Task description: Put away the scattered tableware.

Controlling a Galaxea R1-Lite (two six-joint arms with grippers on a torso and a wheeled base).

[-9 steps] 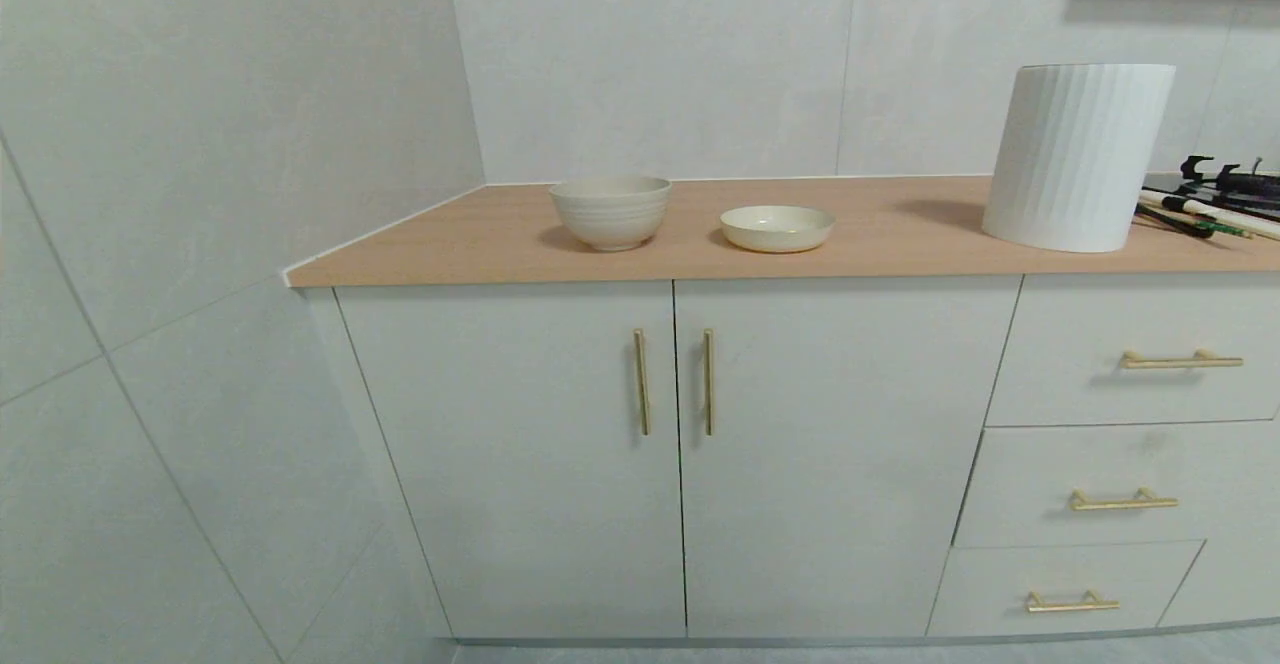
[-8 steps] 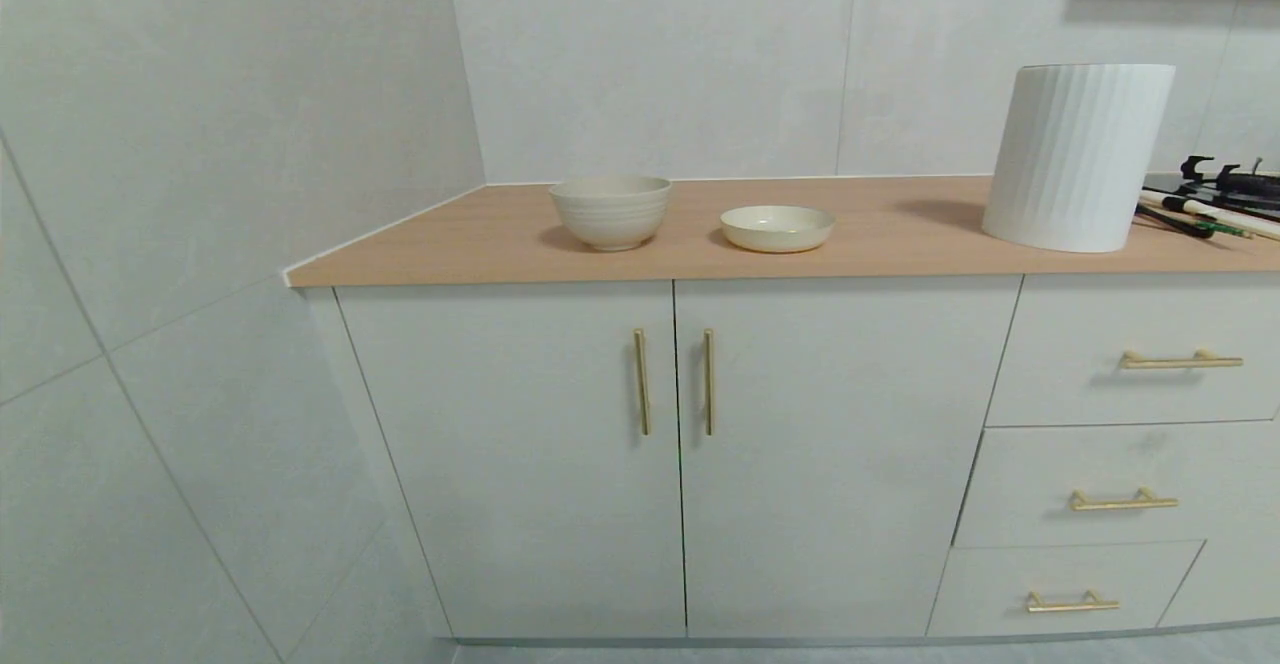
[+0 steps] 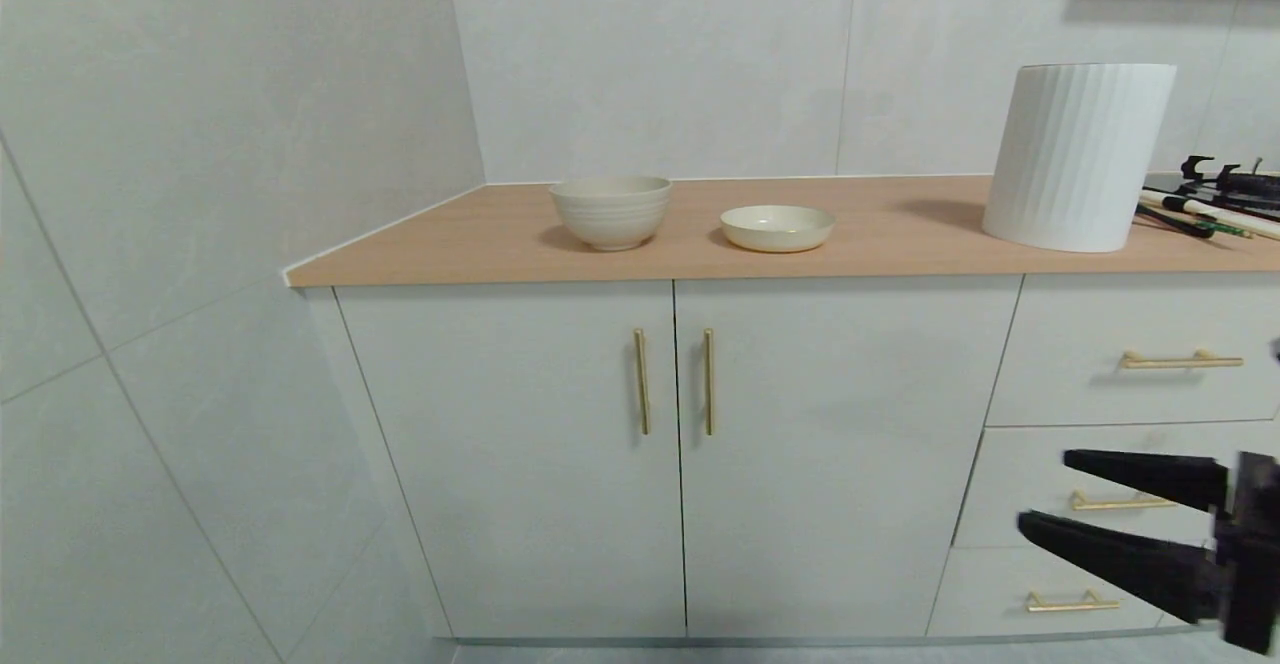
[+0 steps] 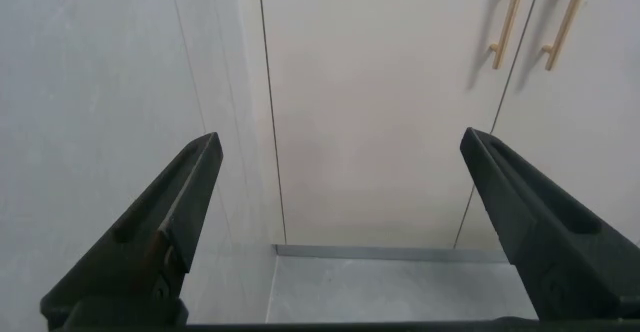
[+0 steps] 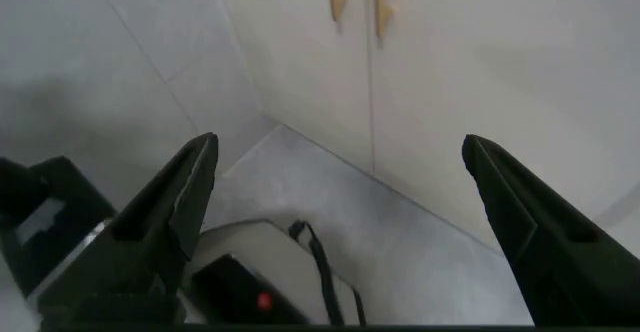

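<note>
Tableware lies at the far end of the scene, a bowl (image 3: 610,212) and a shallow dish (image 3: 777,228), both on the counter (image 3: 900,244) and untouched by either arm. Nearest, the right gripper (image 3: 1043,491) sits low at about 4 o'clock in the head view, its fingers spread apart and holding nothing, in front of the drawers (image 3: 1130,354). The left gripper (image 4: 340,144) is likewise released and empty, pointed at the foot of the cabinet where the left door (image 3: 520,464) meets the floor (image 4: 380,292). Both cabinet doors are closed, and their two upright brass handles (image 3: 641,381) stand side by side at the centre seam. Above them, the bowl stands upright near 12 o'clock in the head view, and the dish lies at the bowl's 3 o'clock, near it but apart. Farther along toward 2 o'clock stands a tall white ribbed cylinder (image 3: 1080,154), with a cluster of utensils (image 3: 1210,209) lying just beyond it at the counter's edge of view. A tiled wall (image 3: 650,64) closes the back.
</note>
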